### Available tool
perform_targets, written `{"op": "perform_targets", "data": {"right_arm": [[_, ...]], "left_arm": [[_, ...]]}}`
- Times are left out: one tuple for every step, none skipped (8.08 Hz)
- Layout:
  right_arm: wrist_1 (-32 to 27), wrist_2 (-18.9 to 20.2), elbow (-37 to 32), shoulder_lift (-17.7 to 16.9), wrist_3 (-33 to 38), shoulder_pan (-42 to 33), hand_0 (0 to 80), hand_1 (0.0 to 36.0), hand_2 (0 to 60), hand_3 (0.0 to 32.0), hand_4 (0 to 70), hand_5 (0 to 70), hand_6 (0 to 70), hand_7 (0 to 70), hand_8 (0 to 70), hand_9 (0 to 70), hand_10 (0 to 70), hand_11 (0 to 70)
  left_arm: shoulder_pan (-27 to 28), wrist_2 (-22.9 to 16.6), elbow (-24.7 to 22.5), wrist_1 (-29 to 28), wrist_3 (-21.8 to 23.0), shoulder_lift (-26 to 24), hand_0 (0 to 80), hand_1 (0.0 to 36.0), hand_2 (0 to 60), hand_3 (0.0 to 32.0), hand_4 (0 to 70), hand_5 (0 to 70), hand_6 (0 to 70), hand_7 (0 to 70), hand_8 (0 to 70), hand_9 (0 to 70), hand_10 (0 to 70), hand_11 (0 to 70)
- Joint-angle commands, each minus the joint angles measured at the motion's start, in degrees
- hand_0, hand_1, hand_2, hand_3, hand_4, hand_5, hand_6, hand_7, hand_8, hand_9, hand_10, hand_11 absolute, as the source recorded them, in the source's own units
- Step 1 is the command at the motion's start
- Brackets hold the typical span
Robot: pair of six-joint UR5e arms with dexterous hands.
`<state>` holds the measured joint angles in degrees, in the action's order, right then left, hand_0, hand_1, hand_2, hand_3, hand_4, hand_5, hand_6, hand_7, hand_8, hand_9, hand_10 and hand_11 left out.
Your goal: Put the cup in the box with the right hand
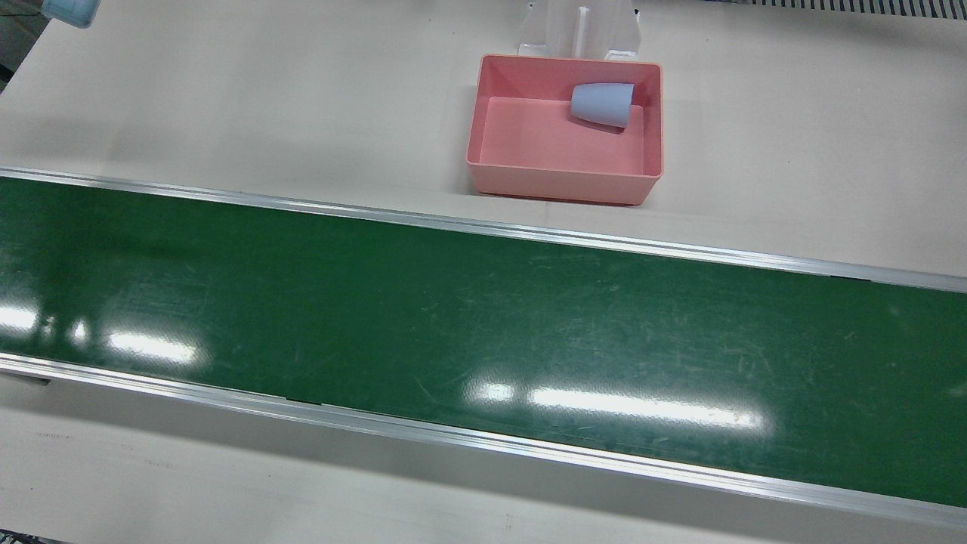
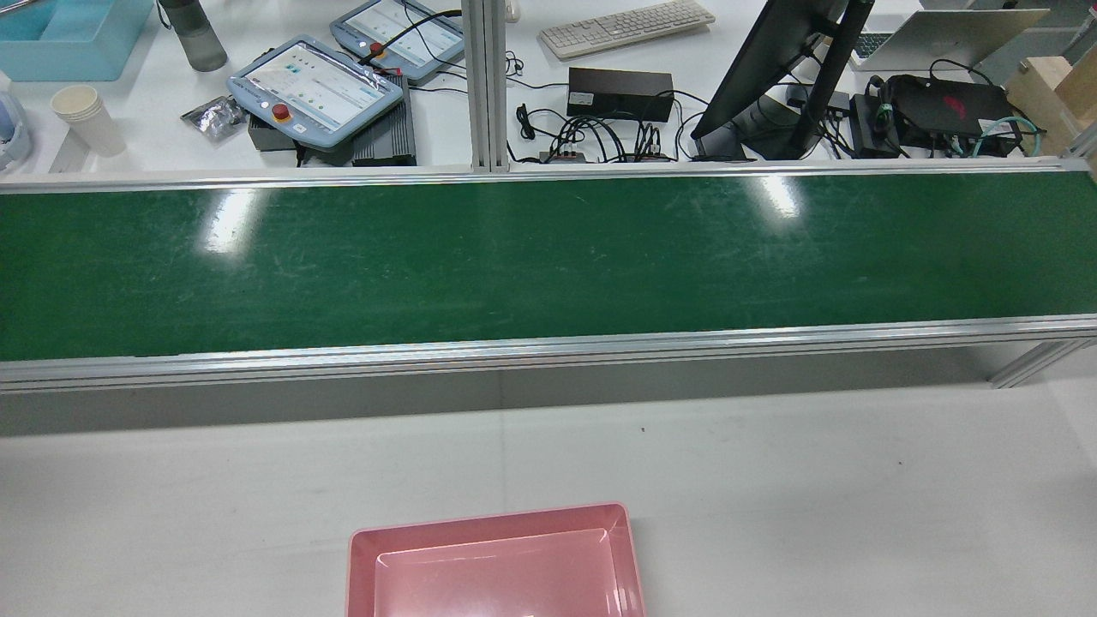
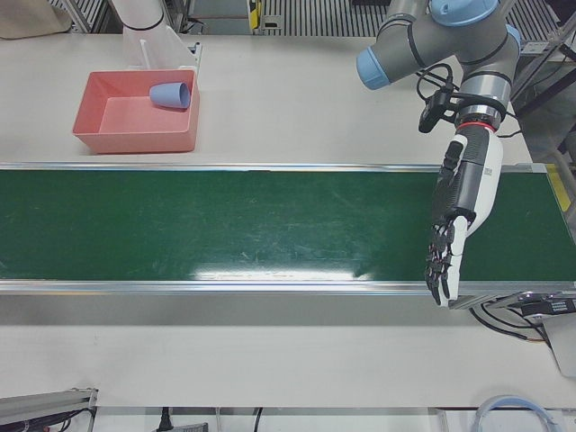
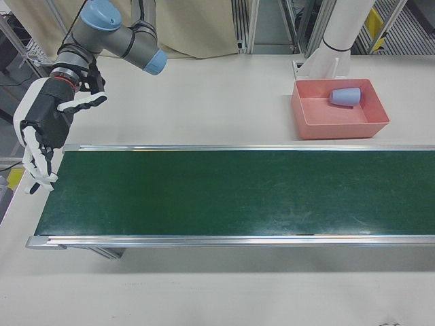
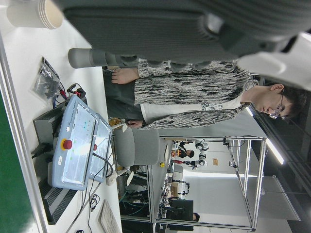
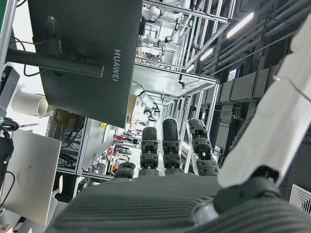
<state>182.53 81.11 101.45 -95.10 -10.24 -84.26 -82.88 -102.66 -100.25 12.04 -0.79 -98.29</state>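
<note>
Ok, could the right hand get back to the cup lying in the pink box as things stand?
Probably yes. The right hand hangs open at the belt's far end; the cup lies on its side in the open-topped box, nothing above or between them.

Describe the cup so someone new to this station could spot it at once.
Find the long green conveyor belt; on the cream table beyond it, robot side, sits a pink box. Inside, near its back wall, the cup lies on its side, the only pale blue thing there.
</note>
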Motion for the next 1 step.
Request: {"op": "perform_targets", "data": {"right_arm": [[0.0, 0.8, 0.0, -0.2, 0.1, -1.3, 45.5, 8.7, 0.0, 0.0, 4.8, 4.4, 9.9, 39.9, 13.5, 21.9, 3.0, 5.2]], "left_arm": [[0.0, 0.0, 0.0, 0.0, 0.0, -0.1, 0.0, 0.0, 0.0, 0.0, 0.0, 0.0, 0.0, 0.0, 0.0, 0.0, 0.0, 0.0]]}}
